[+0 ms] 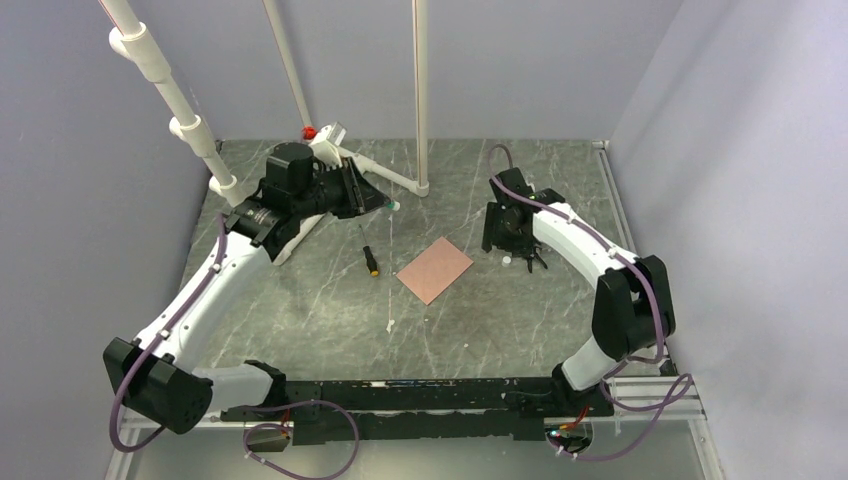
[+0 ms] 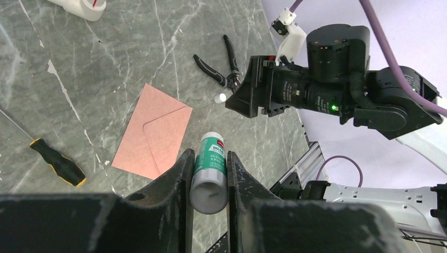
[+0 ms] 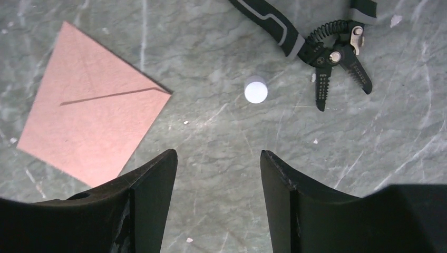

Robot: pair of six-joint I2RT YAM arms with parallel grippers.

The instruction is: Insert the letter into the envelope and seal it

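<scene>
The salmon-pink envelope lies flat mid-table with its pointed flap folded down over the body; it also shows in the left wrist view and the right wrist view. The letter is not in view. My left gripper is shut on a green-and-white glue stick, held uncapped above the table, up and left of the envelope. My right gripper is open and empty, hovering just right of the envelope.
A small white cap and black wire strippers lie right of the envelope. A yellow-and-black screwdriver lies to its left. A white pipe frame stands at the back. An aluminium rail runs along the near edge.
</scene>
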